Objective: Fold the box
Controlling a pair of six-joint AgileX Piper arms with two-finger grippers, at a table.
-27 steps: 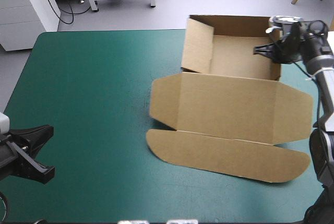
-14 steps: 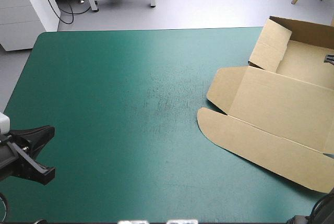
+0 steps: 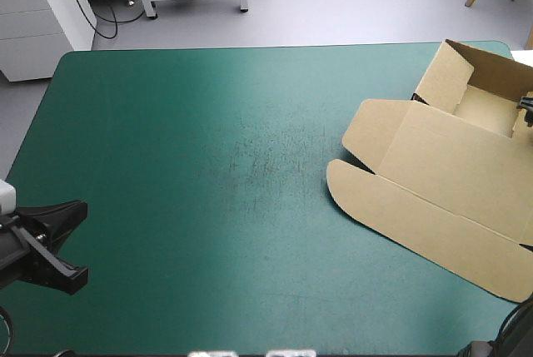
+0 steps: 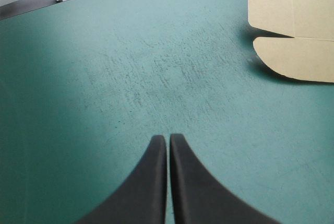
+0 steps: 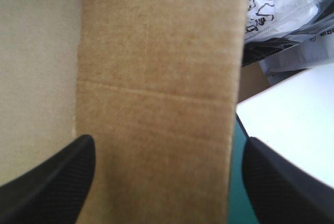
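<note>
The box (image 3: 441, 182) is matt brown board; the teal-green cover (image 3: 208, 166) looks matt, faintly scuffed.

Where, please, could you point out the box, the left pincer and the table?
box (image 3: 450, 166): high view, on its flat lid panel.
left pincer (image 4: 168, 138): left wrist view, between its shut fingertips.
table (image 3: 183, 166): high view, on the bare teal-green cover.

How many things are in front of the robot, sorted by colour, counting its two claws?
Brown: 1, the box
Black: 2, the left gripper and the right gripper
Teal-green: 1, the table
Total: 4
</note>
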